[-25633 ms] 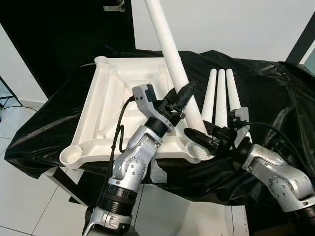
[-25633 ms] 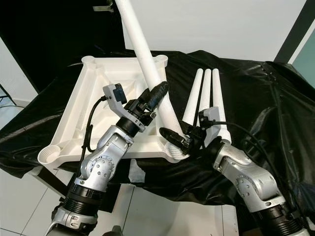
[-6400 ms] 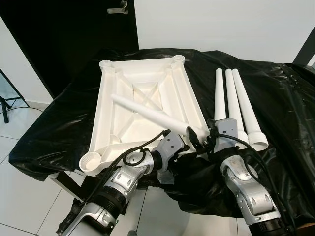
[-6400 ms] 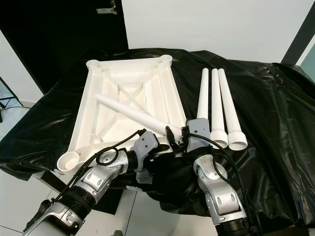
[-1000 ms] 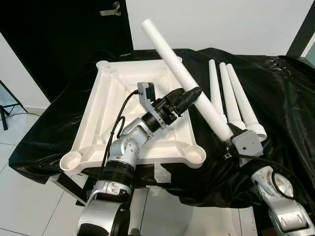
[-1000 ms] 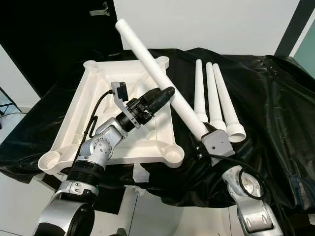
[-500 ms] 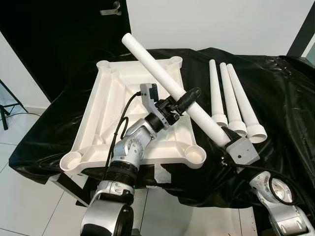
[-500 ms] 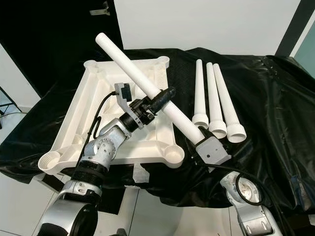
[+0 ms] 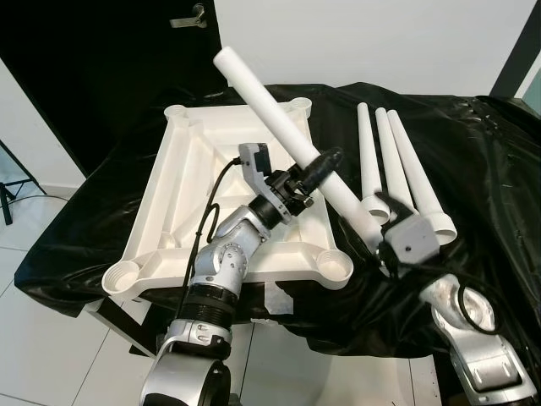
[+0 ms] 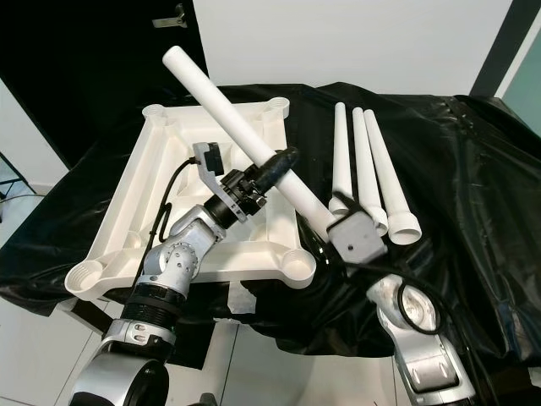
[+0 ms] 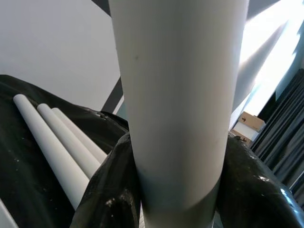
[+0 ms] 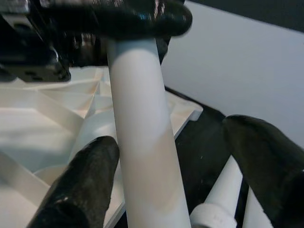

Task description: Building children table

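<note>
Upside-down white tabletop [image 9: 194, 182] on a black sheet [image 9: 473, 161], white wall [image 9: 380, 38] and dark doorway [image 9: 101, 59] behind.

Left gripper [image 9: 317, 173] is clamped tight round the long white leg [image 9: 270, 110], tilted up over the tabletop; right gripper [image 12: 185, 166] sits wide open around its lower end. Three spare legs [image 9: 393, 161] lie beside.

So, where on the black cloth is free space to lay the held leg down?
The black cloth is bare to the right of the three loose legs. Between those legs and the upturned tabletop only a narrow strip stays free, crowded by the right hand and the held leg in the left hand.
</note>
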Robot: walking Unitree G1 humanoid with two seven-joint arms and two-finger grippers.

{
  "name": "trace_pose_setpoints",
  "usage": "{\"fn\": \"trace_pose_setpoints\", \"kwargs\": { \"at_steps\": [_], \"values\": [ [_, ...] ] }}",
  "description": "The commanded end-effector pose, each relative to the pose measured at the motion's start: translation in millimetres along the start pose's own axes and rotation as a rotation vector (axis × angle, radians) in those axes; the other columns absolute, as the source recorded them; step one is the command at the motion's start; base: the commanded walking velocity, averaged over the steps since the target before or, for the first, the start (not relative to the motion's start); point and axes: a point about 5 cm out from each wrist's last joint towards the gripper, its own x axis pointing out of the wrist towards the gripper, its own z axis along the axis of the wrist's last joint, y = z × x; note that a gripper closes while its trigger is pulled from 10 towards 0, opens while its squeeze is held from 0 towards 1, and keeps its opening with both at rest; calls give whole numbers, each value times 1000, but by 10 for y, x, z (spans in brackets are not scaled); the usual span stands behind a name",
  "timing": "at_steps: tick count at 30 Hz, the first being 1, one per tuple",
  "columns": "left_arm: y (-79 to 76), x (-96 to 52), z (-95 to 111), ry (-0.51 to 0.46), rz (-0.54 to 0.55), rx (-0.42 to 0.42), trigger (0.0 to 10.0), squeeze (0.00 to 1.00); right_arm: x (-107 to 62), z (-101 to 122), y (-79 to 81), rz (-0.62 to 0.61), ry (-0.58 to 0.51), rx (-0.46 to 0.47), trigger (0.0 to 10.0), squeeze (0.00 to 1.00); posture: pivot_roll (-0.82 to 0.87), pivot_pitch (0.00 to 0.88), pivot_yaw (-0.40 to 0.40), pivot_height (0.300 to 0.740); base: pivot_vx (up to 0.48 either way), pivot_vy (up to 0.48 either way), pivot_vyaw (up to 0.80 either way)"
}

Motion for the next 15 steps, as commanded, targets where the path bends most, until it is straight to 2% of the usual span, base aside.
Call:
{"fn": "trace_pose_setpoints", "kwargs": {
  "at_steps": [1, 2, 4, 5, 7, 9, 11, 13, 15],
  "values": [
    [-39, -24, 5, 3, -71, 21, 0, 0, -19, -37, 5, 3, 27, 19, 10000, 122, 113, 0, 35, 740, 0, 0, 0],
    [-45, -27, 3, 5, -72, 22, 0, 0, -18, -34, -2, 6, 33, 33, 10000, 0, 110, 0, 34, 740, 0, 0, 0],
    [-45, -27, 3, 5, -72, 22, 0, 0, -18, -34, -2, 6, 33, 33, 10000, 0, 110, 0, 34, 740, 0, 0, 0],
    [-54, -27, -6, 9, -73, 24, 0, 0, 11, -24, -10, 18, 62, 84, 10000, 0, 107, 0, 34, 740, 0, 0, 0],
    [-54, -27, -6, 9, -73, 24, 0, 0, 11, -24, -10, 18, 62, 84, 10000, 0, 107, 0, 34, 740, 0, 0, 0],
    [-67, -15, -9, 11, -76, 26, 0, 0, 46, -68, -6, 28, 125, 164, 10000, 0, 107, 0, 33, 740, 0, 0, 0],
    [-67, -15, -9, 11, -76, 26, 0, 0, 46, -68, -6, 28, 125, 164, 10000, 0, 107, 0, 33, 740, 0, 0, 0],
    [-87, 3, 1, 8, -84, 29, 0, 0, 70, -145, 40, 68, 204, 260, 10000, 0, 106, 0, 32, 740, 0, 0, 0],
    [-97, 10, 4, 7, -88, 31, 0, 0, 83, -168, 65, 90, 226, 285, 10000, 0, 106, 0, 31, 740, 0, 0, 0]
  ]
}}
